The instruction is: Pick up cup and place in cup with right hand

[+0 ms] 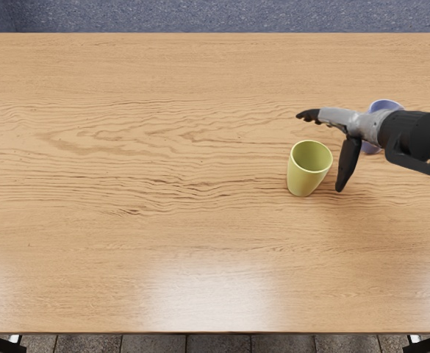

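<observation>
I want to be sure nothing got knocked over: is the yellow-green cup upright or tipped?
Upright: the yellow-green cup stands on its narrower base on the table, with its wide, round mouth facing up.

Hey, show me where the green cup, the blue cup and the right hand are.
Green cup (pixel 303 182), head view: outer wall.
Blue cup (pixel 384 106), head view: upper part.
Right hand (pixel 353 120), head view: its middle.

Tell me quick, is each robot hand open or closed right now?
Right robot hand: open, holding nothing.
Left robot hand: not in the picture, so I can't tell.
</observation>
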Robot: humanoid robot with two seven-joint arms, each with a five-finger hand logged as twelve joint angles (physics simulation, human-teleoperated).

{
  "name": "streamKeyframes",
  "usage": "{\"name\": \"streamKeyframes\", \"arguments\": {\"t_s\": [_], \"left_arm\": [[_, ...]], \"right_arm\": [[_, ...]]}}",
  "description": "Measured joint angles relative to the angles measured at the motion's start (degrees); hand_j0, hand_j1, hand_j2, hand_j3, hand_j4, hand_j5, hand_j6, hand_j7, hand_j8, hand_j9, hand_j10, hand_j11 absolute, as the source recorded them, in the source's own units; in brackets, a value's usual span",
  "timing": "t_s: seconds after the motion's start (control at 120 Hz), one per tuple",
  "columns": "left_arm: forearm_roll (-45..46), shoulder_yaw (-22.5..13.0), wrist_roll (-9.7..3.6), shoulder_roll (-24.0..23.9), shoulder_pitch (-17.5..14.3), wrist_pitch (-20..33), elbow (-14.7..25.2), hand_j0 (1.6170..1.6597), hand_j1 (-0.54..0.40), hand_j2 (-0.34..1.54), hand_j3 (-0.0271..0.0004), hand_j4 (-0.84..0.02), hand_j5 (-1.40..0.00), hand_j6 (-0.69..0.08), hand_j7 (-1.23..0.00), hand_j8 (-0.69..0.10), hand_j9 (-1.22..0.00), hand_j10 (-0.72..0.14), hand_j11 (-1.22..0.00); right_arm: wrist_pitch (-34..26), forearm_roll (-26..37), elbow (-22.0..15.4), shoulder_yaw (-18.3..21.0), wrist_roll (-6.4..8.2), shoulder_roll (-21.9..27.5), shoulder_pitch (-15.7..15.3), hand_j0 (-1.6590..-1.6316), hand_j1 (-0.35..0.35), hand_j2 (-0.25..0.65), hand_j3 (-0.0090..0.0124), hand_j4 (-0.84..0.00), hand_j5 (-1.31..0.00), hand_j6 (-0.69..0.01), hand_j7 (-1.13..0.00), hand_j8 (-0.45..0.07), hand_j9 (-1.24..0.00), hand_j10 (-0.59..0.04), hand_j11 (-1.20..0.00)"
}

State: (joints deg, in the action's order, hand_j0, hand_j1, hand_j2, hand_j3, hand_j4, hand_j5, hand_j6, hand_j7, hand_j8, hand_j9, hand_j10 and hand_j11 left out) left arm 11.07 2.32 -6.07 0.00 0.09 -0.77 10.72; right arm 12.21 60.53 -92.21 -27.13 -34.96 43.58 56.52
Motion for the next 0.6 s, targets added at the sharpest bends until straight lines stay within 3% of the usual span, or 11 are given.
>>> {"name": "streamKeyframes", "arguments": {"t_s": [0.175,0.6], "left_arm": [[0.0,0.0,-0.02,0.0,0.0,-0.01,0.0,1.6581,0.349,0.0,-0.0001,0.0,0.0,0.0,0.0,0.0,0.0,0.0,0.0],[0.0,0.0,0.0,0.0,0.0,0.0,0.0,1.6581,0.349,0.0,0.0,0.0,0.0,0.0,0.0,0.0,0.0,0.0,0.0]], "right_arm": [[-5.43,3.54,0.47,3.31,-0.04,-2.3,-0.16,-1.6581,-0.184,-0.026,0.0,-0.143,-0.18,-0.145,-0.18,-0.143,-0.18,-0.142,-0.18],[-8.95,4.98,0.63,6.04,-0.04,-3.77,-1.23,-1.658,-0.038,-0.049,0.0,-0.265,-0.34,-0.267,-0.34,-0.265,-0.34,-0.264,-0.34]]}}
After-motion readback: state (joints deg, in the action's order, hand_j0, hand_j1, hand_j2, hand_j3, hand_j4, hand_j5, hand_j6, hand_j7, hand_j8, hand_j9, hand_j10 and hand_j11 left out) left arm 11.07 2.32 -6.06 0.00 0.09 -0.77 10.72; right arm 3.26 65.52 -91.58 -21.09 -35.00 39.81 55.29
